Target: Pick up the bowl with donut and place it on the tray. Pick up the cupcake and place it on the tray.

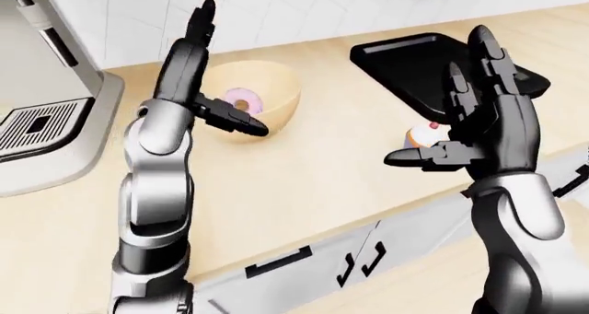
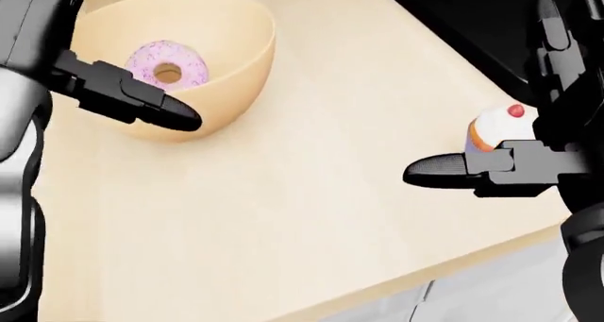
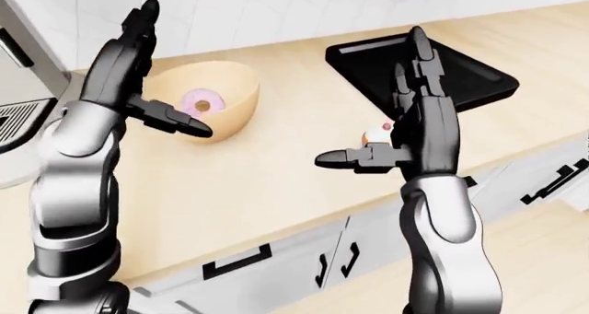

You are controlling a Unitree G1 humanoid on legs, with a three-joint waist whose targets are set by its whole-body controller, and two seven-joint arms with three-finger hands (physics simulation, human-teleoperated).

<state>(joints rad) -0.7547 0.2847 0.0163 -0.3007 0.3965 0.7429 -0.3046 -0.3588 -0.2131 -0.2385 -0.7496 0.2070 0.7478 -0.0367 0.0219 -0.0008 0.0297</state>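
Note:
A tan bowl [image 2: 231,49] holding a pink-iced donut [image 2: 168,65] stands on the wooden counter, upper left in the head view. My left hand [image 1: 204,79] is open and raised, just left of the bowl, its thumb [image 2: 141,101] crossing the bowl's near rim. A cupcake [image 2: 493,127] with white icing and a red cherry stands at the right. It is partly hidden behind my open right hand [image 1: 460,117], whose thumb [image 2: 448,170] points left. The black tray [image 1: 405,65] lies beyond the cupcake, with nothing on it.
A grey coffee machine [image 1: 46,114] stands at the counter's left end. White cabinet fronts with black handles [image 1: 276,262] run below the counter edge. A white tiled wall [image 1: 304,10] rises behind the bowl and tray.

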